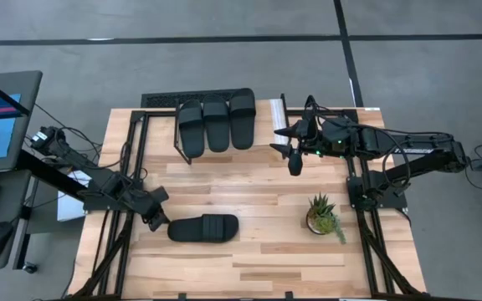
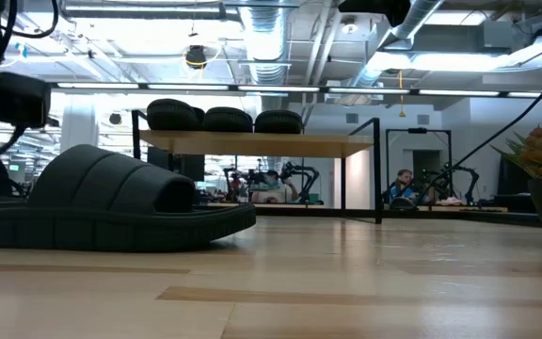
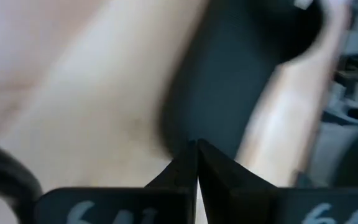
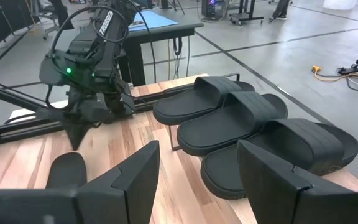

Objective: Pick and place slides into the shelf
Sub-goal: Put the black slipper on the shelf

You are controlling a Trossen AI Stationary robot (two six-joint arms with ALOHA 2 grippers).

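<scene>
Three black slides lie side by side on the light wood top of the shelf, at the far end of the desk. In the right wrist view they sit just ahead of the right gripper, whose two dark fingers stand wide apart with nothing between them; this gripper hovers beside the shelf's white-edged end. The fourth slide lies flat on the desk, well apart from the shelf, its strap up. The left gripper is down at the desk right at one end of that slide; its fingers are pressed fully together, tips meeting, and the slide's black sole lies just beyond the tips. Whether they touch it I cannot tell. A small potted plant stands on the desk nearer the right arm's base.
</scene>
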